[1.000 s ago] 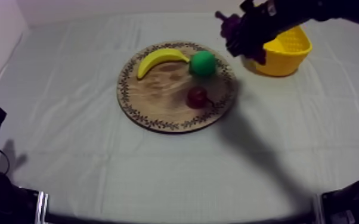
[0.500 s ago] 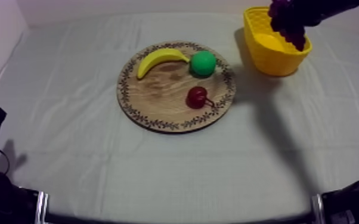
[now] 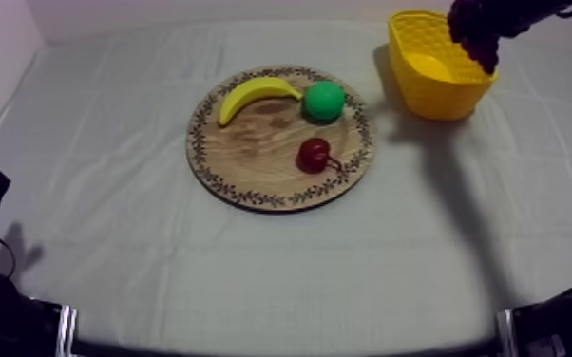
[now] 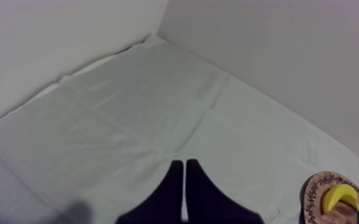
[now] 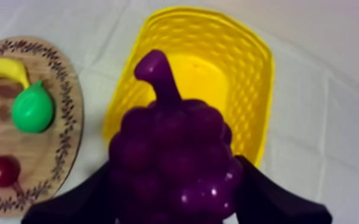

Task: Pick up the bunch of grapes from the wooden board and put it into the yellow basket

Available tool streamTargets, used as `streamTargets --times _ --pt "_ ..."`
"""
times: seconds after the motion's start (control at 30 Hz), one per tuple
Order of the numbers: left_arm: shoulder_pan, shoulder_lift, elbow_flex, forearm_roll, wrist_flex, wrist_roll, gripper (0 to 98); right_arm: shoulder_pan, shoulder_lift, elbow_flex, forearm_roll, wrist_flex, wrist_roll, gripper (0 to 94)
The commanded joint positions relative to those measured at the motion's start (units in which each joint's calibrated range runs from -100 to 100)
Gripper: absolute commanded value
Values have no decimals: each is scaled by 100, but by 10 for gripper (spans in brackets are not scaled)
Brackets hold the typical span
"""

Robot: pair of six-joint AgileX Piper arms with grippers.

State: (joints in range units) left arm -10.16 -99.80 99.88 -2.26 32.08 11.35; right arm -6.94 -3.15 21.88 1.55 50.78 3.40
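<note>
The right gripper (image 5: 179,196) is clutching the bunch of grapes (image 5: 170,143), hanging it over the yellow basket (image 3: 439,95) at the tabletop's far right corner. Pickup's looking done, release is pending, and the left gripper (image 4: 185,170) is sitting closed, empty.

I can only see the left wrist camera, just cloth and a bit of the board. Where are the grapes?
Observer: The right hand is shut on the bunch of grapes.
Child: Are they in the basket yet?
Observer: No, they hang above the yellow basket.
Child: What's hiding on the board?
Observer: A small red fruit lies on the wooden board.
</note>
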Motion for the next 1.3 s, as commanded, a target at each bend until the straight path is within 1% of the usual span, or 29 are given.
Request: streamTargets --times 0.0,0.23,0.47,0.6,0.7,0.9,1.07,1.27 --pt "-1 -3 1 -1 2 1 1 73 215 -365 -4 36 31 415" --pt "-1 -3 1 -1 2 1 1 305 968 -1331 -73 54 159 415" --pt "-1 -3 1 -1 2 1 1 401 1808 -2180 -27 82 187 419" --pt "-1 -3 1 -1 2 1 1 424 2189 -2478 -87 83 258 421" --pt "-1 -3 1 -1 2 1 1 423 2459 -2641 -100 73 290 420" --pt "-1 -3 1 -1 2 1 1 402 2963 -2803 -52 25 267 433" --pt "-1 -3 1 -1 2 1 1 357 3311 -2808 46 -63 182 436" --pt "-1 -3 1 -1 2 1 1 326 3554 -2882 65 -171 169 434"
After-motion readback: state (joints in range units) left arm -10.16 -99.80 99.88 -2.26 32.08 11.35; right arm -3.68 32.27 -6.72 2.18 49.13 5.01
